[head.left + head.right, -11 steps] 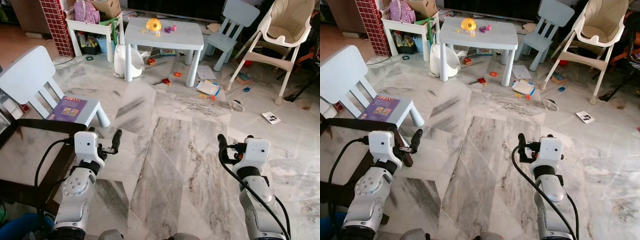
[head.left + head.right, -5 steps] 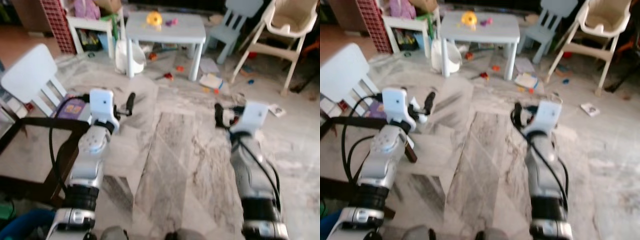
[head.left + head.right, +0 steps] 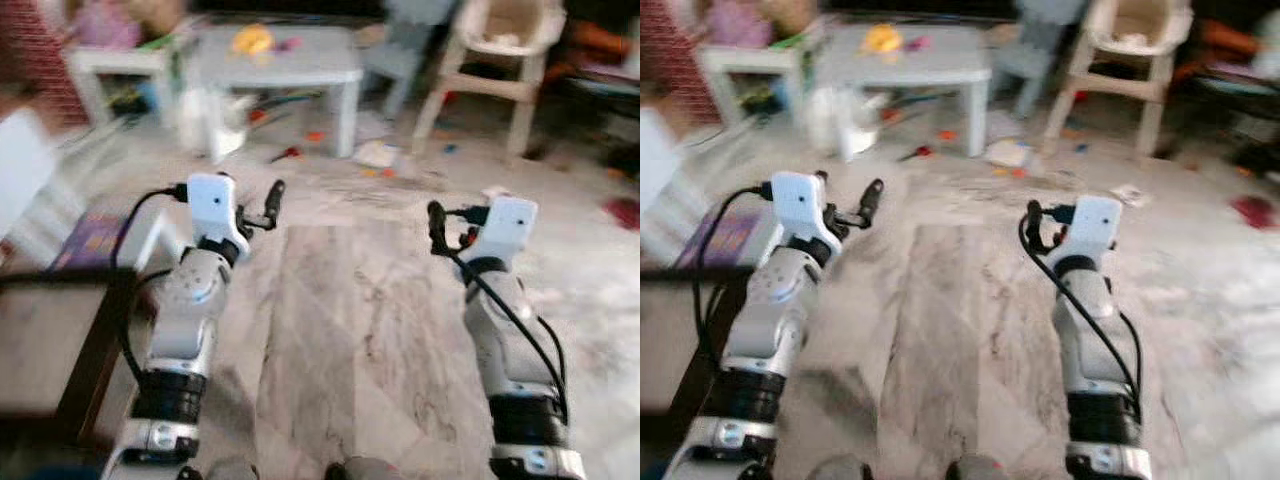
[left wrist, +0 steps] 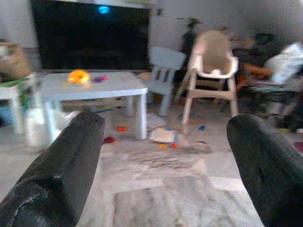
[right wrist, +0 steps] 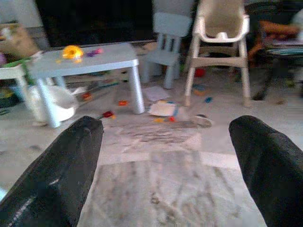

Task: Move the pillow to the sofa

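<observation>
My left gripper [image 3: 272, 200] is held up in front of me over the marble floor. Its two black fingers [image 4: 71, 161] stand wide apart with nothing between them. My right gripper [image 3: 436, 222] is raised at about the same height on the other side. It is open too, and the gap between its fingers [image 5: 265, 161] holds only floor. Both head views are blurred.
A pale blue children's table [image 3: 275, 60] with toys stands ahead, with a small blue chair [image 4: 163, 64] and a beige high chair [image 3: 495, 40] behind it. Toys and papers [image 3: 380, 155] litter the floor. A dark-framed low table [image 3: 60, 330] is at my near left.
The whole picture has shifted left and blurred, so the camera has turned right. Both arms have risen and stretched further forward; the grippers stay open.
</observation>
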Tool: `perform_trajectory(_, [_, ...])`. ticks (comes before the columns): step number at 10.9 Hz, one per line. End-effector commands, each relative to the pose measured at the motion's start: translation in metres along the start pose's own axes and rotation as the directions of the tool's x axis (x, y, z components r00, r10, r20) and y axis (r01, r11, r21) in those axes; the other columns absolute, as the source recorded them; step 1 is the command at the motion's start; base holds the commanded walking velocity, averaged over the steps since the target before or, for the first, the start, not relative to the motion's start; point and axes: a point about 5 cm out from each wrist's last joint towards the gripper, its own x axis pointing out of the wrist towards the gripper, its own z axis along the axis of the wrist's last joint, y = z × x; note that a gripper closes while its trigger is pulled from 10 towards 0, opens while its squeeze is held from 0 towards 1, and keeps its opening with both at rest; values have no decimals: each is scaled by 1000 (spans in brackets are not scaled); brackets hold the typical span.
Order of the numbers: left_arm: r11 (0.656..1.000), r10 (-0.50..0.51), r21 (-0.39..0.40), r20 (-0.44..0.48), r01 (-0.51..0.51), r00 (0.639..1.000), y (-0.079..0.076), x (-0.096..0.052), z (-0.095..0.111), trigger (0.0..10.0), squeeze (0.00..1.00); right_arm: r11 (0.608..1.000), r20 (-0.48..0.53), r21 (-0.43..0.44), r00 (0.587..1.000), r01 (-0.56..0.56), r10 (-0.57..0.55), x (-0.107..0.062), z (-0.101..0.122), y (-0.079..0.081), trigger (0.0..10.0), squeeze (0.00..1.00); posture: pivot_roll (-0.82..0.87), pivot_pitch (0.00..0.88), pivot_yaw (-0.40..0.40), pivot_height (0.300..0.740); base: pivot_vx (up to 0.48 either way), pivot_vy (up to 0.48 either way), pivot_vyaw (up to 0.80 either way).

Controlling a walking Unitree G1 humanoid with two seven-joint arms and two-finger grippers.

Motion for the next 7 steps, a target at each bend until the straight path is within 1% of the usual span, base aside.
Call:
perform_trajectory(1, [1000,-3,4,7,3,1000,1,0,4,10000,0,1000,10,3,1000,0,0,0,4,0,10000,0,-71,0,-44,740,319,247,-775])
perform_trajectory(2, [1000,-6,4,5,6,1000,1,0,4,10000,0,1000,10,8,1000,0,0,0,4,0,10000,0,-71,0,-44,740,319,244,-769])
perform_trajectory(7, [1000,-27,7,-6,27,1000,-3,1,2,10000,0,1000,9,15,1000,-3,3,1,3,-1,10000,0,-74,0,-49,740,304,0,-770])
